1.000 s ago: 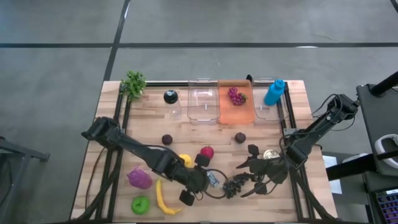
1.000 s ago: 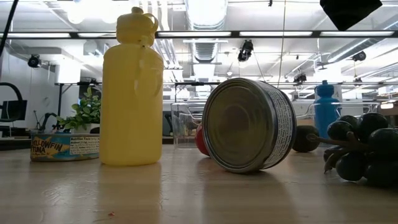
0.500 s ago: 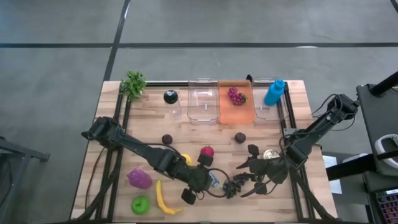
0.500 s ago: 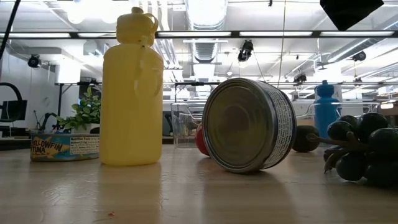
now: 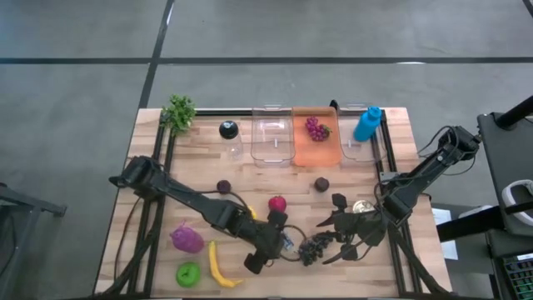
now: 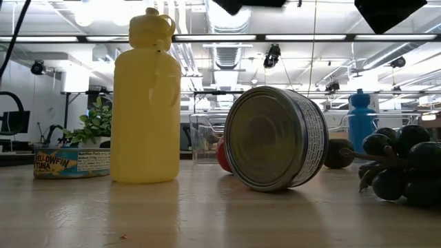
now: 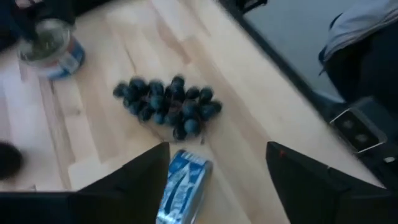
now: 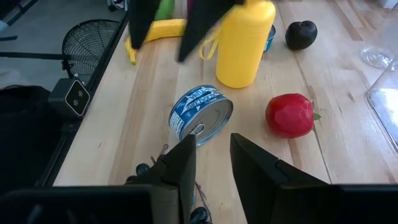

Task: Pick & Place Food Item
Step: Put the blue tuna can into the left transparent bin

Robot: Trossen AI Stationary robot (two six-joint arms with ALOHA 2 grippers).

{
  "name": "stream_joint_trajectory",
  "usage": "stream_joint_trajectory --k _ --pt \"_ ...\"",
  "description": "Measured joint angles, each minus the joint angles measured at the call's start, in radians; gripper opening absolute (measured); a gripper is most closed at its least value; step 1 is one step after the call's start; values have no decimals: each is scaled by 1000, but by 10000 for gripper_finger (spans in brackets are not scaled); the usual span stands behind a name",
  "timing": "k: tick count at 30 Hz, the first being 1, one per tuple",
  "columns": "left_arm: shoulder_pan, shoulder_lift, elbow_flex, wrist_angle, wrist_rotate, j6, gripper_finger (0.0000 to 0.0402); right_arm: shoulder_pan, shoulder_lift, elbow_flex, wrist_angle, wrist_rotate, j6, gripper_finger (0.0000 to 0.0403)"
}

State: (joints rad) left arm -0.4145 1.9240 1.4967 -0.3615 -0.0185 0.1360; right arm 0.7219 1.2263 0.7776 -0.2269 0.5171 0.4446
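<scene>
The left gripper [image 5: 268, 242], jaws spread wide and empty, is being held over the tipped can [image 7: 181, 186], grapes [image 7: 166, 106] lying just beyond.

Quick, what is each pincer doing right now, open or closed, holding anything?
Left pincer: open, empty, above the tipped tuna can.
Right pincer: fingers apart, nothing seen between them, near the dark grapes.
</scene>
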Motion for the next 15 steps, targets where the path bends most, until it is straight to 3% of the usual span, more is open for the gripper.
stream_joint_trajectory --k 15 --pt "5 98 135 -131 15 48 384 0 0 0 -1 0 0 91"
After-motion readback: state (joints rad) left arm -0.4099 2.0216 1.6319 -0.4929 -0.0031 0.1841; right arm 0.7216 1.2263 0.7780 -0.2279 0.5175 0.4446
